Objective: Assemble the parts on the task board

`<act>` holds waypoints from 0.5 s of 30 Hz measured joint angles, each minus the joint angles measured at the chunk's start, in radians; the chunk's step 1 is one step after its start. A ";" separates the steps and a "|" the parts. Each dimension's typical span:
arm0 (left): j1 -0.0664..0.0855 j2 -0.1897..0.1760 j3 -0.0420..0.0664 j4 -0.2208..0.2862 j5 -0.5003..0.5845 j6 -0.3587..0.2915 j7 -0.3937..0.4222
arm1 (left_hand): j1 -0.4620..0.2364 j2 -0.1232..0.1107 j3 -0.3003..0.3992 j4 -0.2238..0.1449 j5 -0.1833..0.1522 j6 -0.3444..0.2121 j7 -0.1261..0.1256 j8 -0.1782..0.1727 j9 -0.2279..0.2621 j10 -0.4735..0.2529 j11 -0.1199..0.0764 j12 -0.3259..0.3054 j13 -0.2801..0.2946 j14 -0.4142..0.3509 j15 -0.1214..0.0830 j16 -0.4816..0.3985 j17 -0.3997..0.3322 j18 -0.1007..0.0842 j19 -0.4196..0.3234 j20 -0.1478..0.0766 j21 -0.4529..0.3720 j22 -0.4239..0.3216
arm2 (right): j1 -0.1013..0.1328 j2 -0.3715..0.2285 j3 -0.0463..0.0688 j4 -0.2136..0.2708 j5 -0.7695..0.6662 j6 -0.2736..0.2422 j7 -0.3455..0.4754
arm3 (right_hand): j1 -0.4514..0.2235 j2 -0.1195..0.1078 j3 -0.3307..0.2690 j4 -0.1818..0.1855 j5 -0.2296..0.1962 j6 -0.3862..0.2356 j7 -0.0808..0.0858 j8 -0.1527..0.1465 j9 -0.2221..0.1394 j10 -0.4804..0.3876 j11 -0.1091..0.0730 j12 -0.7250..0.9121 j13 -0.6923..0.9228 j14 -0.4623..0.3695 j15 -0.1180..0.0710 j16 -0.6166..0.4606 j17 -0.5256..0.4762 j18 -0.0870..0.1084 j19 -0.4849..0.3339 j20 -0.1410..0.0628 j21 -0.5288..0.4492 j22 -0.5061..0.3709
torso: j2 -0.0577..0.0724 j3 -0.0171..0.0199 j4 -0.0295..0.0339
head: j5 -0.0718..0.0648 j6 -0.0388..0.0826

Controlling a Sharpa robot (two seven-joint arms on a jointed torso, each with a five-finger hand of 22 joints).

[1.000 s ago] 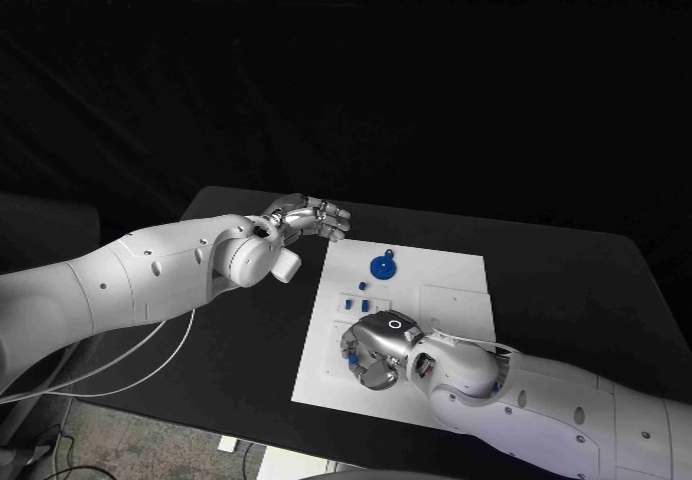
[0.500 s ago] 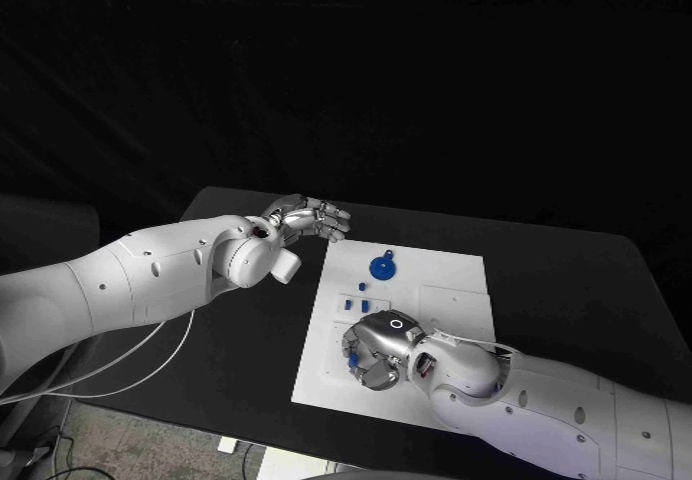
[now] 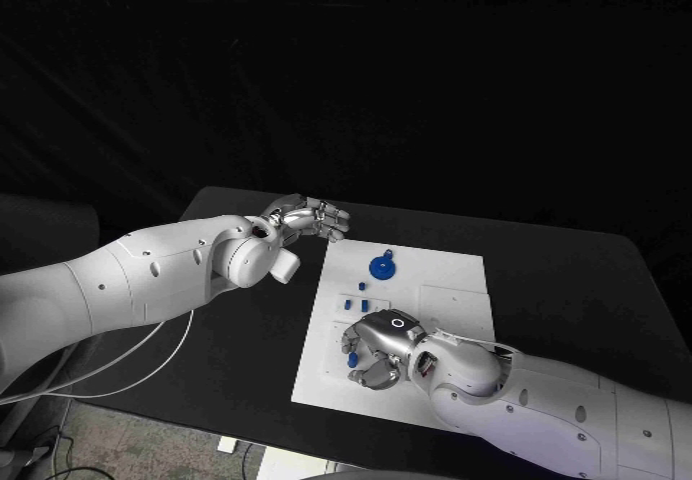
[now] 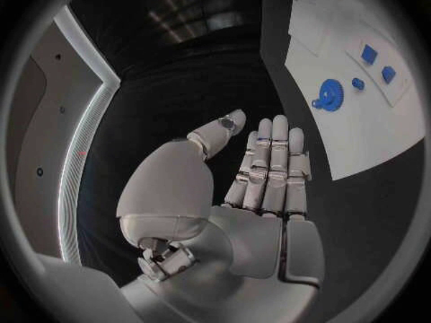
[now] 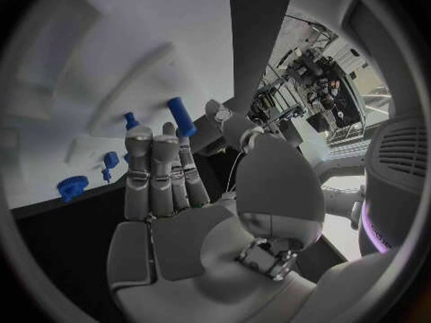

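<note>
The white task board (image 3: pixel 433 300) lies in the middle of the black table. A blue gear (image 3: pixel 382 267) sits at its far left part, with small blue parts (image 3: pixel 358 298) just nearer. My right hand (image 3: pixel 378 350) hovers low over the board's near left part, fingers pointing down. In the right wrist view its fingertips (image 5: pixel 169 133) reach a blue peg (image 5: pixel 180 116), the thumb a little apart from it; a second peg (image 5: pixel 131 120) stands beside. My left hand (image 3: pixel 307 215) hangs beyond the board's far left corner, fingers straight, holding nothing (image 4: pixel 265 172).
The left wrist view shows the board (image 4: pixel 377 122) with the gear (image 4: pixel 329 93) and small blue parts (image 4: pixel 368 53). A white cable (image 3: pixel 144 350) hangs under my left arm. Bare black table (image 3: pixel 577 290) lies right of the board.
My right hand has turned slightly over the board's near left part. The left hand and the gear have not moved.
</note>
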 measured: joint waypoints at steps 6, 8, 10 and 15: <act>0.000 -0.001 0.000 0.000 0.000 0.000 0.000 | 0.000 0.000 0.000 0.000 0.000 0.000 0.000 0.000 -0.001 0.000 0.000 0.000 0.000 0.000 0.000 -0.001 0.001 0.000 0.000 0.000 0.000 0.001 | 0.000 -0.010 0.000 0.012 0.012 -0.021 0.003 | -0.008 -0.002 -0.022 0.006 0.000 -0.009 0.002 -0.004 -0.003 -0.004 0.003 0.000 -0.002 0.000 0.000 0.000 -0.001 0.000 0.000 0.000 0.000 0.000 | 0.000 0.0000 0.0000 | 0.000 0.000; 0.000 -0.001 0.000 -0.001 0.000 0.000 0.000 | 0.000 0.000 0.000 0.000 0.000 0.000 0.000 0.000 -0.001 0.000 0.000 0.000 0.000 0.000 0.000 -0.004 0.002 0.000 0.000 0.000 0.000 0.001 | 0.000 -0.020 0.000 0.023 0.021 -0.037 0.007 | -0.009 -0.001 -0.029 0.004 0.000 -0.009 0.002 -0.004 -0.004 -0.004 0.003 0.000 -0.003 -0.003 0.003 0.000 -0.001 0.000 -0.002 0.002 -0.002 0.000 | 0.000 0.0001 0.0000 | -0.001 0.000; 0.000 -0.001 0.000 -0.001 0.000 0.000 0.000 | 0.000 0.000 0.000 0.000 0.000 0.000 0.000 0.000 -0.001 0.000 0.000 0.000 0.000 0.000 0.000 -0.004 0.002 0.000 0.000 0.000 0.000 0.001 | 0.000 -0.032 0.001 0.035 0.034 -0.054 0.011 | -0.009 -0.001 -0.033 0.008 0.000 -0.013 -0.002 -0.009 -0.006 -0.004 0.003 0.000 -0.005 -0.003 0.003 0.000 -0.003 0.000 -0.002 0.002 -0.004 0.000 | 0.000 0.0003 -0.0002 | -0.002 0.000; 0.000 -0.003 0.000 -0.005 0.000 0.000 0.000 | 0.000 0.000 0.000 0.000 0.000 0.000 0.000 0.000 -0.001 0.000 0.000 0.000 0.000 0.000 0.000 -0.004 0.002 0.000 0.000 0.000 0.000 0.001 | 0.007 -0.084 0.039 0.074 0.111 -0.089 0.036 | -0.019 0.000 -0.047 0.017 0.000 -0.021 0.000 -0.009 -0.009 -0.004 0.003 0.000 -0.006 -0.003 0.003 0.000 -0.005 0.000 -0.002 0.002 -0.008 0.000 | -0.001 0.0007 -0.0009 | -0.006 0.005</act>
